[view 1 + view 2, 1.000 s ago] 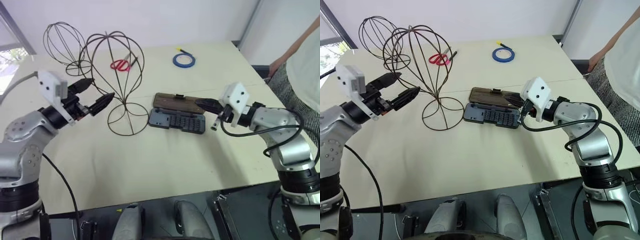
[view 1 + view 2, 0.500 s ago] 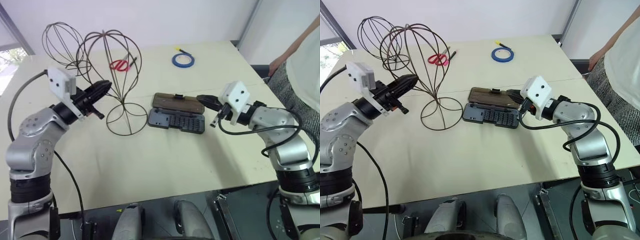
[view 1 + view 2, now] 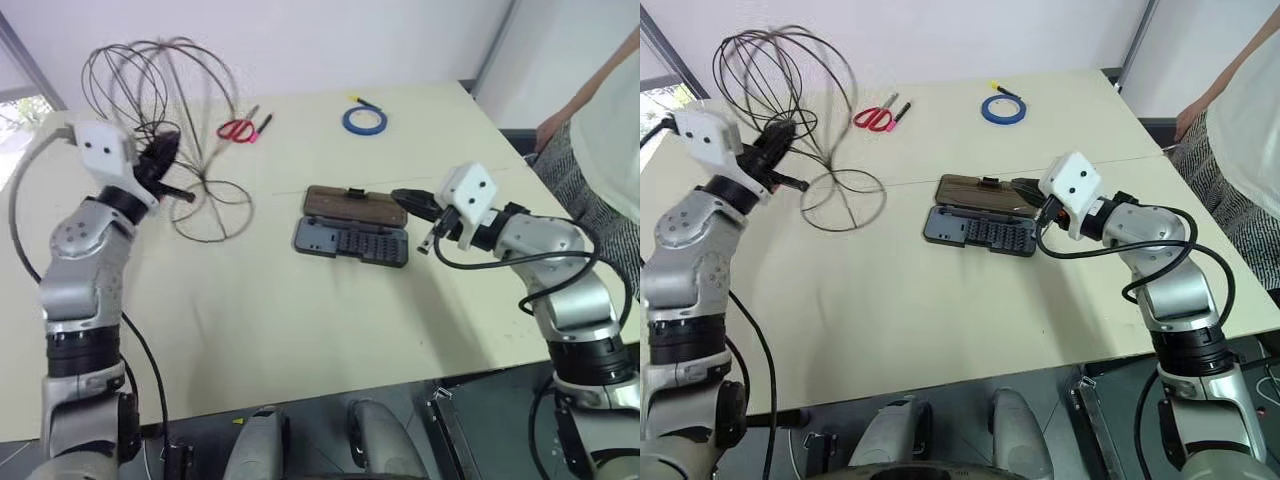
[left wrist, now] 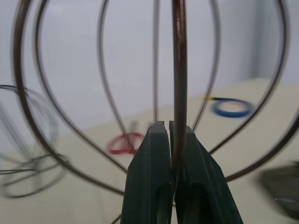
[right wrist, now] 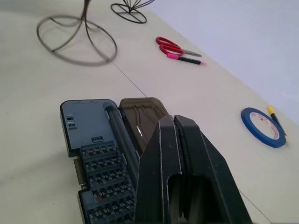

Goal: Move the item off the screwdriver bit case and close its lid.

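While one wire frame stands, one case (image 3: 352,240) lies open.

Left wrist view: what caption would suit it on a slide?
The left hand pinches one wire of the tall wire frame, with red scissors and blue tape behind.

A large table (image 3: 300,330) with a pale cream top stands before a plain white wall (image 3: 300,40). At the far left a window (image 3: 655,95) gives daylight. The floor (image 3: 480,420) under the near edge is dark.
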`<state>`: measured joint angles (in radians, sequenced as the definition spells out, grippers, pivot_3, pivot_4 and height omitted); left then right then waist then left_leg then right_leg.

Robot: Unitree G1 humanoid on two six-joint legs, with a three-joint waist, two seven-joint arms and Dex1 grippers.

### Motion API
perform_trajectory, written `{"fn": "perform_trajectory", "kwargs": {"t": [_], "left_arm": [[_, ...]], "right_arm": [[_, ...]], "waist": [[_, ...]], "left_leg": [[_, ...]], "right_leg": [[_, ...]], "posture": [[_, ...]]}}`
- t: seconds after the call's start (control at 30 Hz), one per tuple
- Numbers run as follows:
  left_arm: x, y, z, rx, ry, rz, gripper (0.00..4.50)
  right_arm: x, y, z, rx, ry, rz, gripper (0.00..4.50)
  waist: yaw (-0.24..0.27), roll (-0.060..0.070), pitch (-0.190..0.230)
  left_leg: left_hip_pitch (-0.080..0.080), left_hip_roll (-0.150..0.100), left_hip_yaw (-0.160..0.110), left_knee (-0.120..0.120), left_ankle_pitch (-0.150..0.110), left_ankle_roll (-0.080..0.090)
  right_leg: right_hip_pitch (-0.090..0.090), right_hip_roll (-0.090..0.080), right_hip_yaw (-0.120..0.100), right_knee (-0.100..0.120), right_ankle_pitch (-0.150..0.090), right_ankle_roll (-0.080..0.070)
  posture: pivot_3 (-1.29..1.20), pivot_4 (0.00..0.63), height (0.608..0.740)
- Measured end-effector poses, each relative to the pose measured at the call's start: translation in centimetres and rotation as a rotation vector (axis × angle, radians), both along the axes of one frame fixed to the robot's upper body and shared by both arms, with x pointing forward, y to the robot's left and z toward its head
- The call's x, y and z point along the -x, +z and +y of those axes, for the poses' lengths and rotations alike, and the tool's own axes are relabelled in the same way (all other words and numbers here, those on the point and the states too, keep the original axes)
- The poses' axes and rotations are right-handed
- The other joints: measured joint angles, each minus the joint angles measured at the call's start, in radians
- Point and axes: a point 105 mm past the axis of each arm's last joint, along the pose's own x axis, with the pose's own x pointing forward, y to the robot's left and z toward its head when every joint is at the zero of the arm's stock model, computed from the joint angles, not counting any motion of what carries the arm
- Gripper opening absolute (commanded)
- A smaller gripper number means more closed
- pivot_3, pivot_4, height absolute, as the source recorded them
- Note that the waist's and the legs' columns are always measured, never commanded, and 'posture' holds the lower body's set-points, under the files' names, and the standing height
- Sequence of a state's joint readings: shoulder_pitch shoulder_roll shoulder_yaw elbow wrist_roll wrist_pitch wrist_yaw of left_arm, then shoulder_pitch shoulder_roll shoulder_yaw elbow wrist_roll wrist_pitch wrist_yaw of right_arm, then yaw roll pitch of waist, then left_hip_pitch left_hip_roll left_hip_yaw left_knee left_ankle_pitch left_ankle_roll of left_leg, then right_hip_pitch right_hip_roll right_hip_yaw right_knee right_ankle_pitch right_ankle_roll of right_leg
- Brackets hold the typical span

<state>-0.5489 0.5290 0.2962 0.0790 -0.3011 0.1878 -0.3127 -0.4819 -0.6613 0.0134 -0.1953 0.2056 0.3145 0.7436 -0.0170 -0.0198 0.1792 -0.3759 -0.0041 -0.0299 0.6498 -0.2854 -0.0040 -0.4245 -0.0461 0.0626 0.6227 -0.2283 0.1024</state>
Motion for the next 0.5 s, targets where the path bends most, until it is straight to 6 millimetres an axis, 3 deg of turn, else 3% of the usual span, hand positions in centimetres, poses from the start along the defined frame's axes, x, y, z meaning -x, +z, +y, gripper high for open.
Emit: {"fn": "perform_trajectory", "kwargs": {"t": [0.03, 0.2, 0.37, 0.5], "left_arm": [[-0.4, -0.2, 1.5, 0.013, 0.093, -0.031, 0.05], [-0.9, -0.6, 4.7, 0.05, 0.314, -0.121, 0.05], [-0.2, -0.5, 7.3, 0.09, 0.483, -0.197, 0.05], [0.8, -0.1, 10.9, 0.145, 0.673, -0.218, 0.05]], "right_arm": [[-0.1, -0.1, 0.2, -0.002, 0.003, 0.002, 0.0], [0.0, -0.3, 0.8, 0.004, 0.029, 0.007, 0.0], [0.0, -0.2, 0.9, 0.006, 0.034, 0.007, 0.0], [0.1, -0.3, 0.9, 0.009, 0.044, 0.012, 0.0]], "waist": [[0.0, 0.0, 0.0], [0.004, -0.001, 0.0], [0.002, -0.001, 0.0], [-0.008, -0.001, 0.0]], "left_leg": [[0.0, 0.0, 0.0, 0.0, 0.0, 0.0], [0.0, -0.001, 0.0, 0.0, 0.0, 0.0], [0.0, -0.001, 0.0, 0.0, 0.0, 0.0], [0.002, 0.0, 0.0, 0.0, 0.0, 0.0]], "right_leg": [[0.0, 0.0, 0.0, 0.0, 0.0, 0.0], [-0.001, -0.002, 0.0, 0.003, 0.0, 0.001], [-0.001, -0.002, 0.0, 0.004, 0.001, 0.001], [-0.001, -0.001, 0.0, 0.006, 0.0, 0.001]], "posture": [[0.0, 0.15, 0.74], [0.0, 0.15, 0.74], [0.0, 0.15, 0.74], [0.0, 0.15, 0.74]]}}
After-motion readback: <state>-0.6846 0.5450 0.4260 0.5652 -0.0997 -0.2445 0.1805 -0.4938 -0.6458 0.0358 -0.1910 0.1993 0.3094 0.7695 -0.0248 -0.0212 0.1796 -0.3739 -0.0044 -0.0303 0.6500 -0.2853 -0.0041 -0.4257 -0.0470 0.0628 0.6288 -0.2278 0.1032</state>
